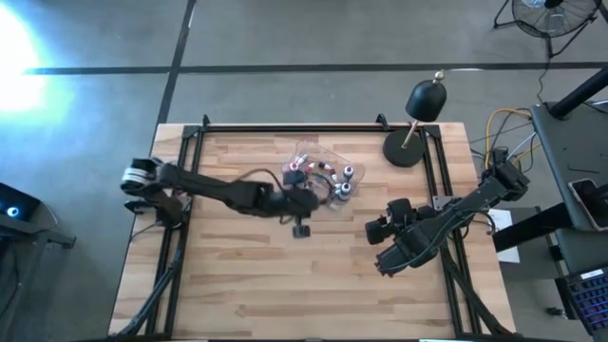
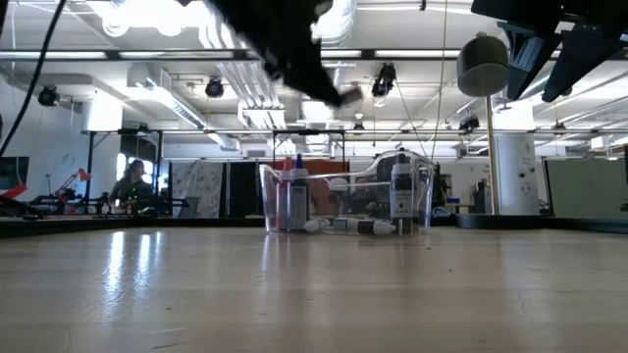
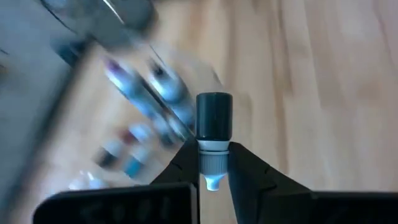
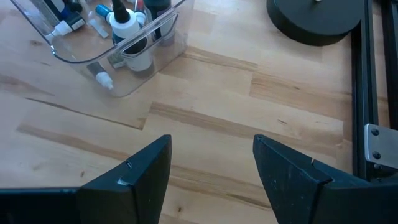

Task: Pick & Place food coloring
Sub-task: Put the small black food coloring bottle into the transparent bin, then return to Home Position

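A clear plastic tray sits on the wooden table's far middle. It holds several tiny food coloring bottles, some upright, some lying on its floor. My left gripper hangs just near of the tray and is shut on one dark-bodied bottle. In the low view this gripper is well above the tray's rim. My right gripper waits open over bare table to the tray's right and near side. My left gripper pinches the bottle between its two fingers at the white cap end. The dark body sticks out past the fingertips, in line with them. The fingers slant down from the table's left. The bottle is lifted clear of table and tray.
A black round base with a dark dome on a stalk stands at the far right corner. Black frame rails run along the table's edges. Bare wood lies near the tray. A person sits in the room behind.
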You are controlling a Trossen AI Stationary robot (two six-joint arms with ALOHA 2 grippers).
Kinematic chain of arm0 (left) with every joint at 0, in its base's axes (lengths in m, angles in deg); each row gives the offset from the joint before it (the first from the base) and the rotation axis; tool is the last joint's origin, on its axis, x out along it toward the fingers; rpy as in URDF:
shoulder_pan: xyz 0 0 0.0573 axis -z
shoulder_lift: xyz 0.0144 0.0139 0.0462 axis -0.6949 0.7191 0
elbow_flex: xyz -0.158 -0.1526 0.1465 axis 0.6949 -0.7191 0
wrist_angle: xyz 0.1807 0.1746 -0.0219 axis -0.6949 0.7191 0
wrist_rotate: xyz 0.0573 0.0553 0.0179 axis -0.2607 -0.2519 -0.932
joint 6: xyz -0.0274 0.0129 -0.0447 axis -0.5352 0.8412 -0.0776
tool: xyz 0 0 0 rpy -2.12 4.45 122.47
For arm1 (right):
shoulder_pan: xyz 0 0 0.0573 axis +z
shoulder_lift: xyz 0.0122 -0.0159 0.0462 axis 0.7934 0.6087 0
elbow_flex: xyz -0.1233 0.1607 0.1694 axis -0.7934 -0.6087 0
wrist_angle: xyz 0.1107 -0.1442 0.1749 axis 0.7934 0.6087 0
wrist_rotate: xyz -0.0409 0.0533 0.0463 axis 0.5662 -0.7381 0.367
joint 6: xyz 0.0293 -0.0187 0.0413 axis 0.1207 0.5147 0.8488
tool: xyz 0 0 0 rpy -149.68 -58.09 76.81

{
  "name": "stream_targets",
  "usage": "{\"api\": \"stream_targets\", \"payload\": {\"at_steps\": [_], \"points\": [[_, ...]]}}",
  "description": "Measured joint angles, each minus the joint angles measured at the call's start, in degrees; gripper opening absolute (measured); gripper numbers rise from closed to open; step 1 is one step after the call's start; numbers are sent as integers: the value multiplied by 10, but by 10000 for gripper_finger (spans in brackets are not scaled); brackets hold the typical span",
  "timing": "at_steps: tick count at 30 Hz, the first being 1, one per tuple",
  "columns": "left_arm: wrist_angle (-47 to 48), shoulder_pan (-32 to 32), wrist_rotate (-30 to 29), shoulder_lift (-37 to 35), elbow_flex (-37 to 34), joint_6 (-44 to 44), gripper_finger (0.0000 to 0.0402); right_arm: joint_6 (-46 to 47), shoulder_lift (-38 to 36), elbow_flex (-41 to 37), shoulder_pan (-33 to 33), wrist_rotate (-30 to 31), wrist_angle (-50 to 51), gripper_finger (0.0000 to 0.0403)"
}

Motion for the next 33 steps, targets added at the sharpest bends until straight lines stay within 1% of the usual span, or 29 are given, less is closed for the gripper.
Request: {"api": "stream_targets", "payload": {"at_steps": [2,5,7,10,12,14,16,18,20,21,23,26,29,30,33], "points": [[-24,-16,-20,-19,7,16,21,0,0,0,-1,0,0,219],[-38,-68,-37,-11,17,23,26,0,0,0,-2,0,-1,219],[-37,-100,-41,12,30,23,44,0,0,0,-2,0,-3,219],[-27,-129,-40,44,64,39,93,0,0,0,-2,0,-5,219],[-3,-139,-47,62,98,43,129,0,0,0,-2,-1,-6,219],[60,-142,-51,71,134,41,157,0,0,0,-2,-2,-9,219],[125,-140,-48,70,168,40,175,-4,0,0,-2,-2,-11,219],[159,-127,-22,46,185,38,183,-17,0,0,-2,-1,-15,219],[177,-109,15,1,185,35,185,-44,0,1,-2,7,-19,219],[175,-101,28,-24,176,35,186,-62,0,3,-2,15,-20,219],[176,-89,35,-80,148,24,186,-100,0,12,-2,28,-20,219],[179,-84,37,-164,78,-46,187,-154,-1,40,-2,30,-12,219],[176,-81,52,-257,-11,-142,186,-166,-6,82,-3,-15,-8,219],[170,-79,54,-287,-40,-175,186,-163,-7,95,-2,-8,-10,219],[149,-71,56,-380,-123,-278,186,-187,-10,131,-1,61,-11,219]]}}
